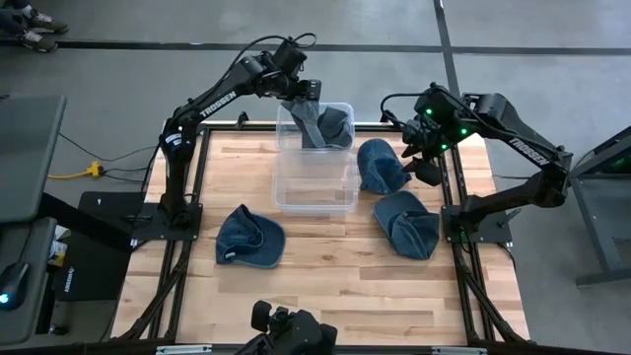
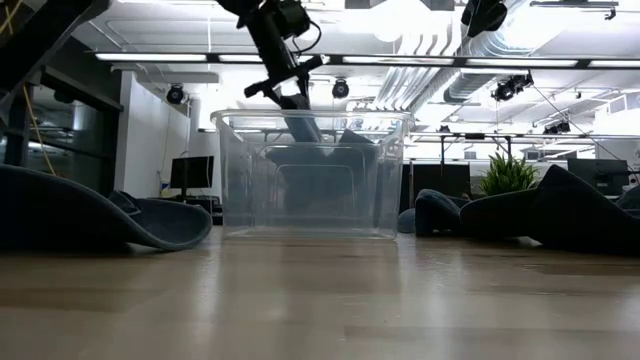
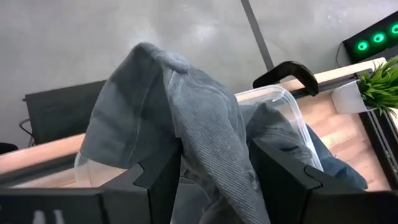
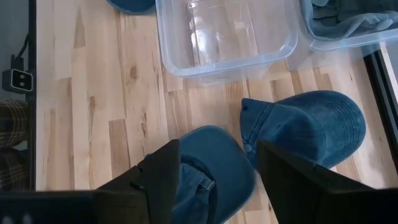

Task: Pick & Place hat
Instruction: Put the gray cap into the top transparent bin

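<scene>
Several blue denim hats are in view. My left gripper point(image 1: 308, 106) is over the far clear bin point(image 1: 288, 138) and shut on a grey-blue hat point(image 1: 330, 126), which reaches down into that bin; the low view shows this hat point(image 2: 305, 128) too. One hat point(image 1: 249, 238) lies on the table's left side. Two more hats point(image 1: 381, 165) point(image 1: 407, 223) lie on the right. My right gripper point(image 4: 217, 168) hovers open above those two, touching neither the nearer hat point(image 4: 208, 168) nor the farther hat point(image 4: 311, 124). My left gripper point(image 3: 214, 152) pinches a bunched fold of the hat's cloth point(image 3: 211, 124) between its two fingers, coming from above and slanting down. The hat's brim point(image 3: 124, 112) stands out beyond the fingers. The rest point(image 1: 335, 126) hangs into the far bin; whether it rests on the bottom I cannot tell.
A second clear bin point(image 1: 315, 182) stands on the near side of the first, with nothing in it point(image 4: 224, 37). Bare wood lies at the table's near side point(image 1: 325, 286). Metal frame rails point(image 1: 455, 247) run along the table's edges. A small plant point(image 3: 379, 87) stands at the table's far right corner.
</scene>
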You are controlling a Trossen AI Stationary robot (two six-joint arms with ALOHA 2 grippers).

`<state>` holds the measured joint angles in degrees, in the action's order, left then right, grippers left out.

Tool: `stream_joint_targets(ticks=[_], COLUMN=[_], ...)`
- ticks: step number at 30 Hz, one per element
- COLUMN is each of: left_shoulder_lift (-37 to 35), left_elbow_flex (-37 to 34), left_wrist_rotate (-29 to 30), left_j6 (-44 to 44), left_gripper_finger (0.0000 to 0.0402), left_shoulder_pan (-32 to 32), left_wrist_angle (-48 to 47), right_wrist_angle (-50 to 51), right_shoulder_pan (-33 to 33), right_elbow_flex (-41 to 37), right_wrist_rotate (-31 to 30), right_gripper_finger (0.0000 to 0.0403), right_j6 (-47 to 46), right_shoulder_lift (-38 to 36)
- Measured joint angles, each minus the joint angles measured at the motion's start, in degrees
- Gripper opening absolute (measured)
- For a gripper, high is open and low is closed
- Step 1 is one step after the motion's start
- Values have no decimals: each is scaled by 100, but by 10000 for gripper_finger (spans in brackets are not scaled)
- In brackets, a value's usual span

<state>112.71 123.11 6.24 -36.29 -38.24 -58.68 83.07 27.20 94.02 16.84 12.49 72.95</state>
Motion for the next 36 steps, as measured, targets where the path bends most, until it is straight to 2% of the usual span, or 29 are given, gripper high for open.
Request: stream_joint_targets(ticks=[3,5,7,10,12,15,19,28,32,36], left_shoulder_lift=[0,0,0,0,0,0,0,-2,-22,2], left_elbow_flex=[0,0,0,0,0,0,68,1169,1156,1145], left_wrist_rotate=[-83,-111,-198,-354,-546,-845,-911,-651,-149,738], left_j6=[2,7,53,238,337,516,902,1947,2787,3854], left_gripper_finger=[180,158,119,34,13,7,4,2,1,1], left_shoulder_pan=[0,10,38,42,42,49,204,540,807,1048], left_wrist_angle=[57,68,148,223,243,342,536,-26,-388,-756], right_wrist_angle=[-2,-2,-2,-4,-4,-6,-7,-9,-11,-62], right_shoulder_pan=[0,0,0,0,0,0,2,2,2,2], right_elbow_flex=[0,0,0,0,0,0,0,0,0,0], right_wrist_rotate=[0,0,0,0,0,-2,-1,-1,-2,-22], right_gripper_finger=[206,206,206,206,206,206,206,206,206,206], right_j6=[0,1,2,2,2,5,44,46,46,63], right_shoulder_lift=[0,0,0,2,0,2,2,2,2,2])
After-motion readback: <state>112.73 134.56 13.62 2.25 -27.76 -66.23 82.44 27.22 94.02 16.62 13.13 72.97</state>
